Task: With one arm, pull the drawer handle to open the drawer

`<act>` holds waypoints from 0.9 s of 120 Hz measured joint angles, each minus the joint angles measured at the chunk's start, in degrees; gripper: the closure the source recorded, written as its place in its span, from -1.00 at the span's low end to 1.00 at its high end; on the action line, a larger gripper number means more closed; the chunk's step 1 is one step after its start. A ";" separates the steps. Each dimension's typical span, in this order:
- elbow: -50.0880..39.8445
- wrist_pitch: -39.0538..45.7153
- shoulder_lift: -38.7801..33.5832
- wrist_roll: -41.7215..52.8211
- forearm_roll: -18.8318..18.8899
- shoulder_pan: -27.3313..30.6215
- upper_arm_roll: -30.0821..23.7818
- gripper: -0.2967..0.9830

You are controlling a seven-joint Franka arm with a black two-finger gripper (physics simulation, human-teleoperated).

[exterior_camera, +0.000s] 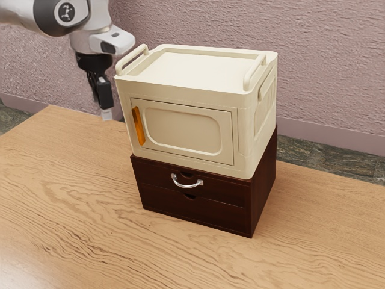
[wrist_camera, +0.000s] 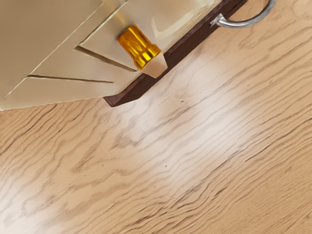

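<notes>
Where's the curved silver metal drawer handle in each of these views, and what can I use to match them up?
Exterior view: the curved silver metal handle is on the front of the dark brown wooden drawer unit, below the cream cabinet.
Wrist view: it juts from the unit's dark edge over the wood-grain tabletop, partly cut off by the picture's border.
Shared landmark: the cabinet's orange door handle.

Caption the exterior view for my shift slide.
Claw at the exterior view's left, silver-handled drawer shut beneath the cream cabinet.
</notes>
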 joint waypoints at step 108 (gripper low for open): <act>-42.51 41.25 -18.65 28.68 -8.61 3.03 -19.96 -0.52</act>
